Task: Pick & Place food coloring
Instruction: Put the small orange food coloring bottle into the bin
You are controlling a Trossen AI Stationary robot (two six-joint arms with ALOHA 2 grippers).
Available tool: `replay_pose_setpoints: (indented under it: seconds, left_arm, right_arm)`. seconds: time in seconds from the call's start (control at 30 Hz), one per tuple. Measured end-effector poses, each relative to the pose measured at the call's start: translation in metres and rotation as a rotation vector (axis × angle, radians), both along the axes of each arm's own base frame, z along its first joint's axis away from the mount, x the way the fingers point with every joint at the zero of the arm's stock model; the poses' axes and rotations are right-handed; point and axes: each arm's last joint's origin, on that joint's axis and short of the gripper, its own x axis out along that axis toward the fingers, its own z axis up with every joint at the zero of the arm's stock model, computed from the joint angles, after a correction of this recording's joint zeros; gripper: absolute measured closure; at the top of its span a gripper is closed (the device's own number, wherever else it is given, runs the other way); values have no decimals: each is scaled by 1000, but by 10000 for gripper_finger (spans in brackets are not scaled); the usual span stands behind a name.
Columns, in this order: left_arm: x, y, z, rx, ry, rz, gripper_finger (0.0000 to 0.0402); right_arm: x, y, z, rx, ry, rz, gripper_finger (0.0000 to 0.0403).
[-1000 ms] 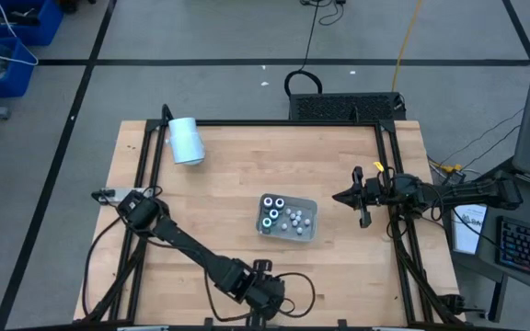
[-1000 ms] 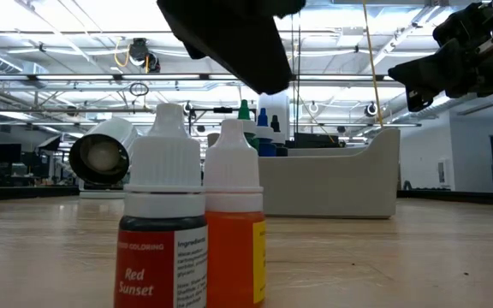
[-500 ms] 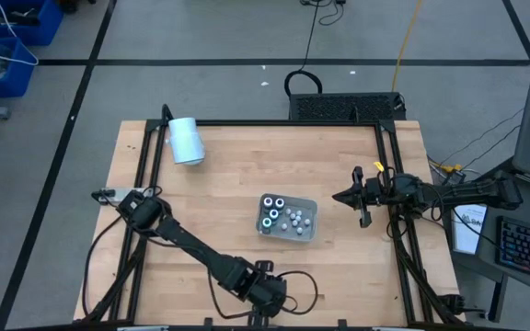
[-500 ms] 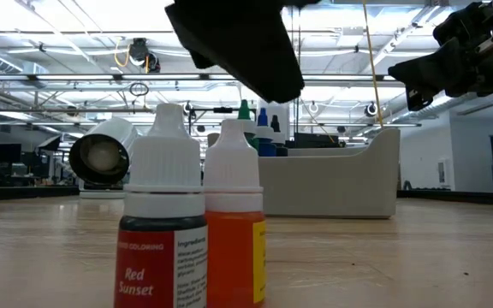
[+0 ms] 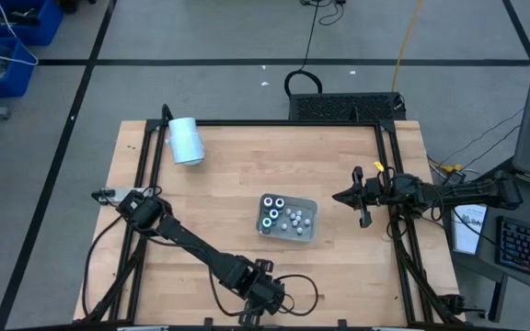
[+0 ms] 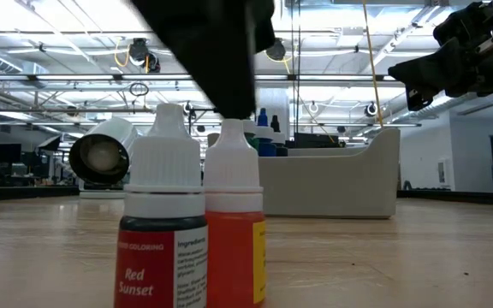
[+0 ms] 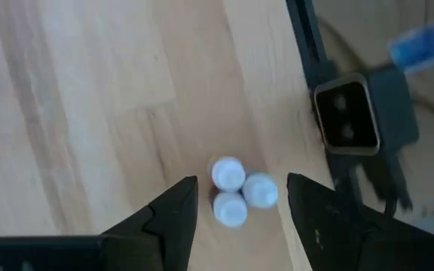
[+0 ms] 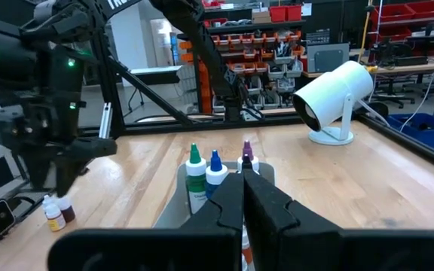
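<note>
My left gripper hangs with fingers spread over three small white-capped food colouring bottles clustered at the wooden table's near edge. The low view shows only two, labelled red and orange. Beyond, the grey rectangular tray holds more bottles. My right gripper, closed, waits beside it.

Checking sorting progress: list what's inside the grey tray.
The grey tray holds small food coloring bottles, green, blue and purple tips visible; its wall hides their lower parts and exact count.
</note>
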Motion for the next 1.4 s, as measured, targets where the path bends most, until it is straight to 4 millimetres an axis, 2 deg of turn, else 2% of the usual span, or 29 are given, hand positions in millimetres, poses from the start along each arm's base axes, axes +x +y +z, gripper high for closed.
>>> replay_pose_setpoints:
  seconds: [0.23,0.6,1.07,1.4]
  left_arm:
    - [-7,6,-4,80,69,-68,195]
    - [-11,6,-11,118,64,-134,195]
    - [-7,1,-10,134,-26,-226,195]
    - [-8,1,-10,149,-29,-262,195]
  right_arm:
    - [0,2,-1,-13,5,56,403]
    - [0,2,0,-16,0,55,403]
    - [0,2,-1,-10,6,77,403]
    - [0,2,-1,-12,5,78,403]
